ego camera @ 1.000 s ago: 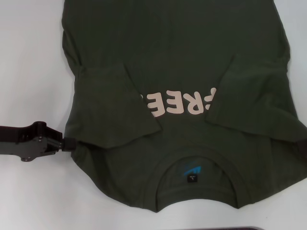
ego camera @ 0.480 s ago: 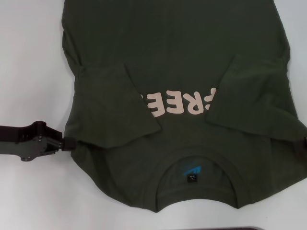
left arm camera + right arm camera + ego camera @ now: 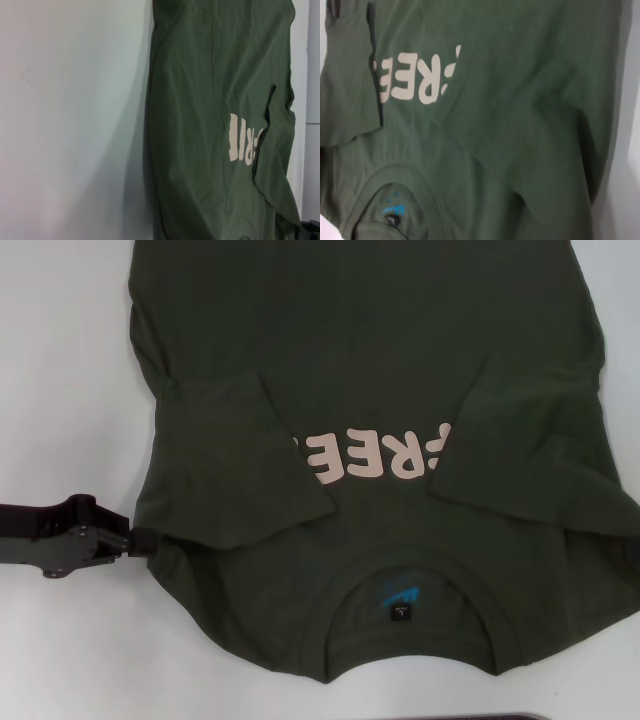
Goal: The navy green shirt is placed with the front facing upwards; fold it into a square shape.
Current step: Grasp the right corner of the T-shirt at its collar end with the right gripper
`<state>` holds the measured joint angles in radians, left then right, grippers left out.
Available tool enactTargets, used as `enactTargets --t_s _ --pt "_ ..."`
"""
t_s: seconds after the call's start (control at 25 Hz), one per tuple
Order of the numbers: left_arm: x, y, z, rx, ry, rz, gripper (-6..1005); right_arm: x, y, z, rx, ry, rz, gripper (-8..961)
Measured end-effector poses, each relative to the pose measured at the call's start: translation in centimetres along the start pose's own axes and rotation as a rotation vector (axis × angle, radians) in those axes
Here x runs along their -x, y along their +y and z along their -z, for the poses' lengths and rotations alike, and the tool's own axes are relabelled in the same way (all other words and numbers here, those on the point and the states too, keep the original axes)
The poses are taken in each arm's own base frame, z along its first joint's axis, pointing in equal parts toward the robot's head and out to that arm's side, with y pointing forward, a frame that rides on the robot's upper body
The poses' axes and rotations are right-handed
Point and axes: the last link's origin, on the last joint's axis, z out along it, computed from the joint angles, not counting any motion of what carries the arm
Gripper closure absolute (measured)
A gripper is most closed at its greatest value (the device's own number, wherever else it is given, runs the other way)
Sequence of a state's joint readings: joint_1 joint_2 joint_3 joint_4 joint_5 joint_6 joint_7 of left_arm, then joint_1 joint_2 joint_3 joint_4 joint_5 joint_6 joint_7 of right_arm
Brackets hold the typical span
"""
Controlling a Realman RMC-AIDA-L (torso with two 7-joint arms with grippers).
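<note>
Under folded sleeves, shirt lettering (partly hidden)

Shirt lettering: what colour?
Pale pink lettering on the dark green shirt; clearest in the head view.

head camera looks down; both wrist cameras closely share the pink letters.

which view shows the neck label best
The head view: the neck label sits whole inside the collar of the navy green shirt. The right wrist view catches it at the picture's edge, slanted. The left wrist view misses it.
</note>
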<state>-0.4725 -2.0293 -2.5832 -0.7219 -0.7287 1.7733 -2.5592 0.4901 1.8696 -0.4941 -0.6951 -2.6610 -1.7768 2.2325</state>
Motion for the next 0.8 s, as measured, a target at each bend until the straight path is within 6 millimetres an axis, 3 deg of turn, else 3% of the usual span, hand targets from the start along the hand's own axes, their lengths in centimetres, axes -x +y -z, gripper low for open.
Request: enactTargets --t_s 0.36,0.48,0.8 --pt "0.03 0.08 0.07 0.002 -0.004 -0.001 985 -0.09 -0.08 -0.09 -0.011 0.013 0.0 631" --pt "0.02 0.12 0.07 0.002 -0.005 -0.002 985 -0.16 -0.15 -0.05 -0.016 0.019 -0.001 873" --pt "0.19 0.12 0.31 -0.012 -0.036 -0.024 986 -0.12 -0.35 0.59 -0.027 0.021 -0.005 933"
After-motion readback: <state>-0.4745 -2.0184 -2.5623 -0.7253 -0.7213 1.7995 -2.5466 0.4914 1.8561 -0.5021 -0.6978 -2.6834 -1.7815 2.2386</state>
